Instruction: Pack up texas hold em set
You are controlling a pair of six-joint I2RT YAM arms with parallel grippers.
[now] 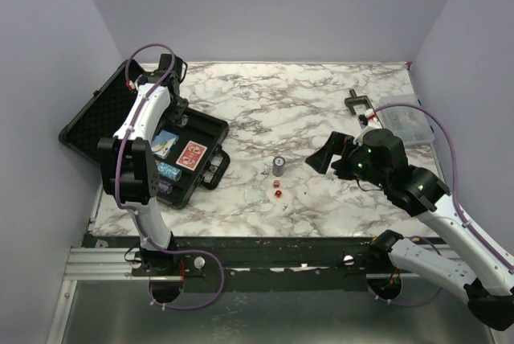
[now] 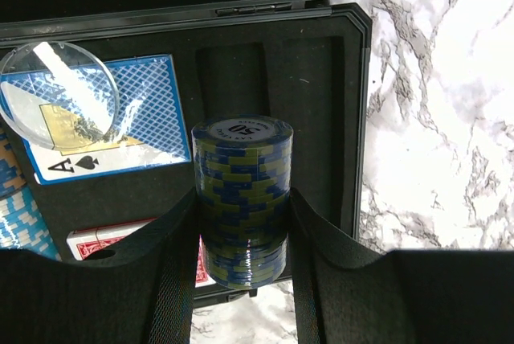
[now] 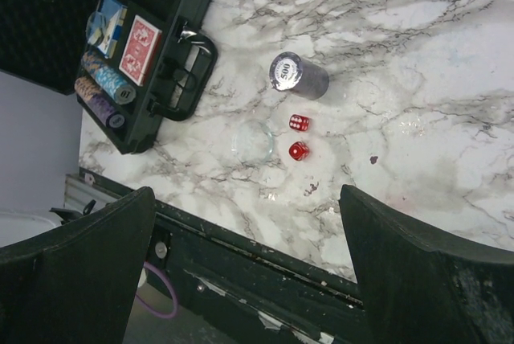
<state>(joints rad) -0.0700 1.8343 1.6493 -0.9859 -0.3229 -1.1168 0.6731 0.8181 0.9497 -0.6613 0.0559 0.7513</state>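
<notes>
Blue-green chip stack (image 2: 242,191) clamped in left jaws over black case (image 2: 321,79); right jaws wide apart, empty.

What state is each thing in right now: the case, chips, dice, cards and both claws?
black case: open, lid laid back
left gripper: shut on blue chip stack
blue chip stack: held upright over the case
right gripper: open, empty
grey chip stack: standing on the table, unpacked
red dice: loose on the table
card decks: lying in the case
</notes>
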